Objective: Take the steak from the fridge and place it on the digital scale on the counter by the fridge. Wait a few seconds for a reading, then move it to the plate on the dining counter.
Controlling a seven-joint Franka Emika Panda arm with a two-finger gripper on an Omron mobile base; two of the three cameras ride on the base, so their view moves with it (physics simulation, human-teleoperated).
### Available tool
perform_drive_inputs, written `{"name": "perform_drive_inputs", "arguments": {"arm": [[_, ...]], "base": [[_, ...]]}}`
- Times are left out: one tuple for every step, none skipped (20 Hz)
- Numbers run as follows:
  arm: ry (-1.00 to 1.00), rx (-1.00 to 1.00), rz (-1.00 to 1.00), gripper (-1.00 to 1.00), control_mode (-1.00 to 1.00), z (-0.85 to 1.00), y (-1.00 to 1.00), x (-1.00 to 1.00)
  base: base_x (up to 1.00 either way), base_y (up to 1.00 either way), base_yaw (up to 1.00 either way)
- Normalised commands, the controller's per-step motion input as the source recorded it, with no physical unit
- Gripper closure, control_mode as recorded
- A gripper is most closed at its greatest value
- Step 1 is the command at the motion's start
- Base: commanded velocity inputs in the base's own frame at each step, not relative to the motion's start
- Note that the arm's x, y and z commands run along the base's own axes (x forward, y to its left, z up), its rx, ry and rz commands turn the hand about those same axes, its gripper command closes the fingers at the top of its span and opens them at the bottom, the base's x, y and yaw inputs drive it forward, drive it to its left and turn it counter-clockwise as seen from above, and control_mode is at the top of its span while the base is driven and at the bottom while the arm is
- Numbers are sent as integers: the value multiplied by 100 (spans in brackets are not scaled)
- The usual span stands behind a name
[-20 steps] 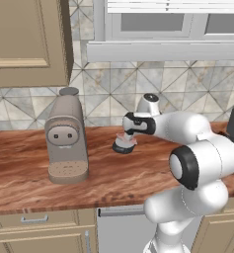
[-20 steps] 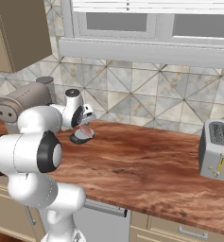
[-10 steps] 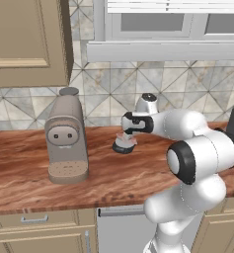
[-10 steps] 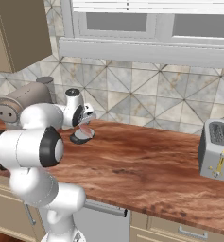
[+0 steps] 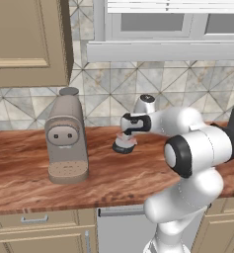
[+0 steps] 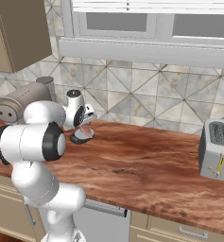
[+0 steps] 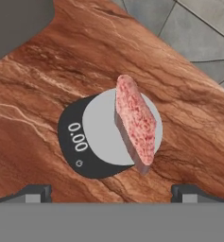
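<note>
Here the steak (image 7: 134, 124) lies on the scale (image 7: 97, 137), overhanging its rim at both ends. The gripper (image 7: 111, 191) hangs just above, jaws spread wide, holding nothing. Around the scale the counter (image 7: 42, 94) is bare wood; the coffee machine (image 5: 65, 136) stands well apart. From the base views the arm partly hides the steak.

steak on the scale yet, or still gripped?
On the scale. In the hand view the steak lies on the digital scale, overhanging the edge at both ends; the gripper stands open, fingertips clear of it.

kitchen | wood counter (image 6: 146, 165), tiled backsplash (image 6: 146, 101), toaster (image 6: 216, 149), coffee machine (image 5: 65, 141)
</note>
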Motion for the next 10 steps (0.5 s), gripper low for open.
{"name": "perform_drive_inputs", "arguments": {"arm": [[0,-3,0,-100,-100,-20,0,2],[0,-3,0,-100,-100,-19,0,1],[0,-2,0,-100,-100,-19,0,0],[0,-2,0,-100,-100,-16,0,0],[0,-1,-1,-100,-100,-15,0,1],[0,-1,-1,-100,-100,-12,0,1],[0,-1,-1,-100,-100,-11,0,4],[0,-1,-1,-100,-100,-11,0,6],[1,-1,-1,-100,-100,-10,0,13],[1,-1,-1,-100,-100,-8,0,14]], "base": [[0,0,0],[0,0,0],[0,0,0],[0,0,0],[0,0,0],[0,0,0],[0,0,0],[0,0,0],[0,0,0],[0,0,0]]}}
